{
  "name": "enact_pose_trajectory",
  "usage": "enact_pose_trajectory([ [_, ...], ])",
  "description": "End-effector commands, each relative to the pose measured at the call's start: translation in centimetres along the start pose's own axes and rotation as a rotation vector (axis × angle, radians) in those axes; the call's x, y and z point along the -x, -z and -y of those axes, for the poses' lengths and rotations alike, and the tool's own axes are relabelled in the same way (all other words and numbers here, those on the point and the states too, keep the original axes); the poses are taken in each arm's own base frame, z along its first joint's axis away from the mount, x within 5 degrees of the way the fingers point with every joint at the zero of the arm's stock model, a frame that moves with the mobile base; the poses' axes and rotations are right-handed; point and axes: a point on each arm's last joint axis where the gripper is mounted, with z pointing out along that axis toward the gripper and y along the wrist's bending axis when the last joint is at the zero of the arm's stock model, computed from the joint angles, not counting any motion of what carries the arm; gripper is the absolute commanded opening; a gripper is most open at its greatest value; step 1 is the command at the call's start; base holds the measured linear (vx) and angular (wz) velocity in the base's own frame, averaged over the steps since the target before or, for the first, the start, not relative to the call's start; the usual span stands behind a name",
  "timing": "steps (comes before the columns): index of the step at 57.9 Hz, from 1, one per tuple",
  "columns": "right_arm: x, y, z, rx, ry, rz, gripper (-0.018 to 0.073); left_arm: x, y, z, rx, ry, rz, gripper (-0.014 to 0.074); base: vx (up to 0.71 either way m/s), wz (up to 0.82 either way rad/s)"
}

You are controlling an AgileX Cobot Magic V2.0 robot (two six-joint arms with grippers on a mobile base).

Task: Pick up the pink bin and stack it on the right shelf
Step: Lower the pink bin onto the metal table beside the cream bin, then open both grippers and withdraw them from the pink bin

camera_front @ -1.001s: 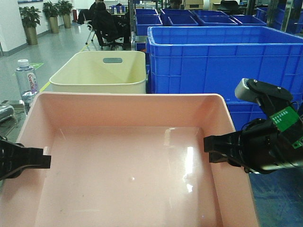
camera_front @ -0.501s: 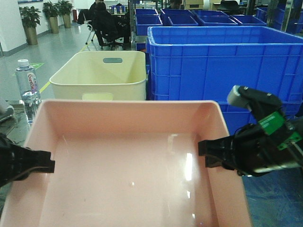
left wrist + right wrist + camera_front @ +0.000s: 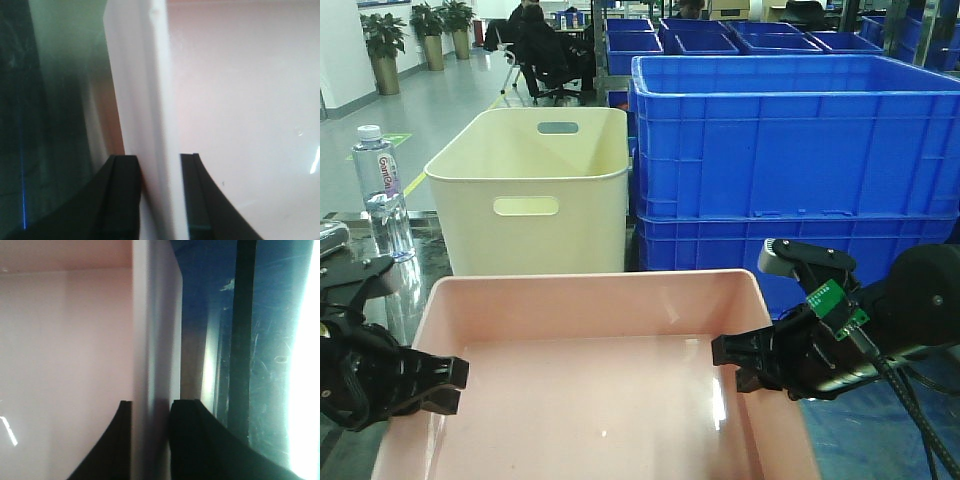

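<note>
The pink bin (image 3: 590, 380) fills the lower front view, level and empty. My left gripper (image 3: 448, 385) is shut on its left wall, and my right gripper (image 3: 728, 362) is shut on its right wall. In the left wrist view the gripper (image 3: 159, 167) straddles the bin's pale wall (image 3: 145, 100), one finger inside and one outside. In the right wrist view the gripper (image 3: 151, 410) clamps the bin's wall (image 3: 155, 330) the same way. The dark glossy shelf top (image 3: 420, 262) lies under and left of the bin and shows beside it at both wrists (image 3: 35, 125) (image 3: 262, 370). I cannot tell whether the bin touches it.
A taller cream bin (image 3: 530, 190) with handle slots stands just behind the pink bin. Stacked blue crates (image 3: 790, 140) stand behind on the right. A water bottle (image 3: 378, 190) stands on the shelf at the left. Seated people and plants are far back.
The pink bin has come down between both grippers; its far rim sits much lower in the front view and the cream bin's front shows. Both grippers moved down and inward with it.
</note>
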Motion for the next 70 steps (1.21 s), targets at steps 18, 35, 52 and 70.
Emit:
enact_pose_trajectory([
  [18,2.0,2.4,0.0,0.012,0.022,0.174,0.0462,1.5,1.5,0.4,-0.015,0.001,0.139,0.0497,0.00,0.00],
  [35,2.3,9.9,-0.5,-0.009,0.133,0.443,0.0340,1.8,8.4,1.8,-0.026,-0.077,0.489,0.0381,0.00,0.00],
  [52,1.2,14.9,-0.5,-0.032,0.187,0.564,0.0028,-0.5,17.5,3.3,0.008,-0.308,0.863,-0.0001,0.00,0.00],
  [70,1.1,14.9,-0.5,-0.035,0.185,0.548,-0.0014,-1.2,18.5,3.5,0.005,-0.320,0.884,-0.0010,0.00,0.00],
])
